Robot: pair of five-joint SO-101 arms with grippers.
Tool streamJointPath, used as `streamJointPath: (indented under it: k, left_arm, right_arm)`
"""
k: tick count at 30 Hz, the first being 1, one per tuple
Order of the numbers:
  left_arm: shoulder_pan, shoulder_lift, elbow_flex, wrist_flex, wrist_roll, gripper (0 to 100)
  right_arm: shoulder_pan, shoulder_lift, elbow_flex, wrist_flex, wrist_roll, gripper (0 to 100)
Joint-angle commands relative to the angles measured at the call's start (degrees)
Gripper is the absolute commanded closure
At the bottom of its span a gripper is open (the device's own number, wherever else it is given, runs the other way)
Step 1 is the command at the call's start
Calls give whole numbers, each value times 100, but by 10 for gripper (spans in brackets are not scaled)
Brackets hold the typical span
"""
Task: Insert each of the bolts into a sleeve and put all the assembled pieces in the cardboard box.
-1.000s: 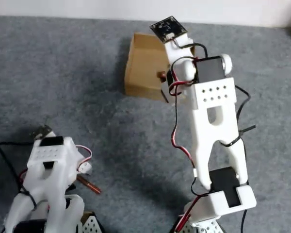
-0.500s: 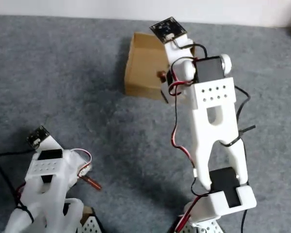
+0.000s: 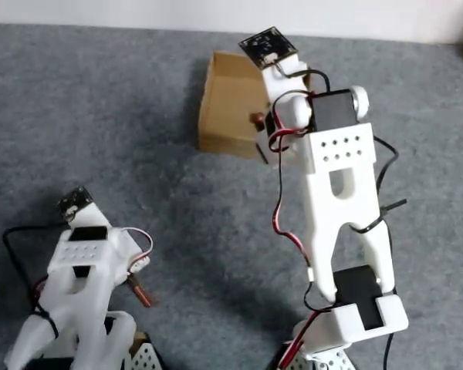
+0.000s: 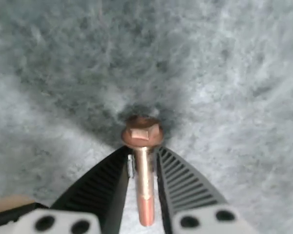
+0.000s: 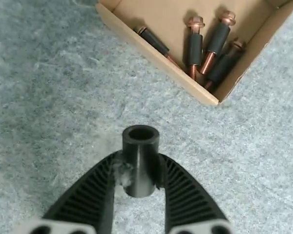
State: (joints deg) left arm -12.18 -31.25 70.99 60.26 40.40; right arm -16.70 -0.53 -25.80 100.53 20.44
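Left wrist view: our left gripper [image 4: 142, 152] clamps a copper bolt [image 4: 142, 134]. Our right gripper [image 5: 139, 157] holds a sleeve [image 5: 139, 170], cardboard box [image 5: 156, 56] ahead.

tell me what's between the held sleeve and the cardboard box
Bare grey carpet lies between the sleeve and the cardboard box, per the right wrist view.

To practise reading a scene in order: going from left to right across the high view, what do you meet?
Left arm → copper bolt in its jaws → cardboard box → right arm.
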Motion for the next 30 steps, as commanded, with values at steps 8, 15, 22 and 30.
streamJointPath:
  k: [8, 15, 22, 30]
  left_arm:
    - [75, 66, -3943, 3068, -2013, 995]
    - [549, 66, -6396, 3596, -3648, 995]
    - [760, 66, -8435, 3692, -5064, 995]
    - [1754, 66, -9974, 3578, -3613, 995]
  right_arm:
    - [75, -286, -75, 40, -18, 992]
    - [22, -1657, -31, 31, -18, 992]
    - [-963, -3943, 1446, -101, -53, 992]
    - [-2149, -7380, 4927, -1833, -70, 992]
